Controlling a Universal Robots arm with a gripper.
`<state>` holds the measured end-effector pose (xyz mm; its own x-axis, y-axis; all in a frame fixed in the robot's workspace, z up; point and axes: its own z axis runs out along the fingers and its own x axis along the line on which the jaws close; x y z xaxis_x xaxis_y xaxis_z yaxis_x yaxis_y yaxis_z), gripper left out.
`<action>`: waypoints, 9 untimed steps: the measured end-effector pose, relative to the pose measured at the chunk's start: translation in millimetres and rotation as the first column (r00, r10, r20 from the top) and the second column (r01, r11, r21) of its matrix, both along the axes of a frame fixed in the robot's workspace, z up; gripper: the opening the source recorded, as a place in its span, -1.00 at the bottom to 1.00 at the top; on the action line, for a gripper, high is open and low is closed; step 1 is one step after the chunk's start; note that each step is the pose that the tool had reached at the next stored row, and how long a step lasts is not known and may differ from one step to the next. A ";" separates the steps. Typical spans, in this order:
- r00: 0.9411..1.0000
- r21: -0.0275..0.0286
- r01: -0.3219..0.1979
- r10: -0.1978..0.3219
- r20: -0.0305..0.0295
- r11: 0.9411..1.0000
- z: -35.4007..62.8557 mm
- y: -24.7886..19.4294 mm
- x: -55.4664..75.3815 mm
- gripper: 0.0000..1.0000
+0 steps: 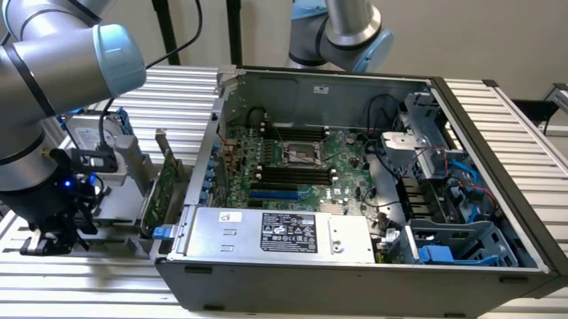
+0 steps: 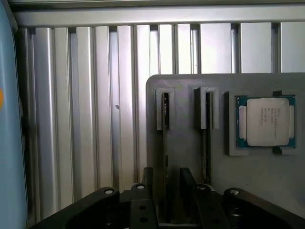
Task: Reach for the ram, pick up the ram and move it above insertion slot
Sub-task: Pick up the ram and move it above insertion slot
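Gripper (image 2: 167, 181) open astride the ram (image 2: 165, 117) in grey holder (image 2: 186, 143); processor (image 2: 266, 121) print unreadable

Two slots (image 2: 165, 112) (image 2: 208, 110) in the grey holder (image 2: 183, 143), one processor chip (image 2: 267, 121) beside them. Near the holder, one computer case (image 1: 355, 282), one expansion card (image 1: 162, 189).

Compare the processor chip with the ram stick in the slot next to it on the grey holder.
The processor chip lies flat, face up, while the ram stick stands on edge in its slot. The processor chip is squarish with a silver lid, while the ram stick shows as a long, thin dark strip. Both sit in recesses of the grey holder.
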<state>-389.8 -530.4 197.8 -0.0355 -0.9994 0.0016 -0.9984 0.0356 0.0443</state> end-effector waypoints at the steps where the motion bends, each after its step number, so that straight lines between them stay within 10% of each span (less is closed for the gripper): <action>1: 1.000 0.000 0.000 0.000 0.000 1.000 -0.5 0.0 0.0 -0.27; 9: 1.000 0.000 0.000 0.000 0.000 1.000 -1.4 0.0 3.8 -0.46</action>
<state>-386.0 -530.4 196.4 -0.0356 -0.9994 0.0016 -0.9984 0.0356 0.0443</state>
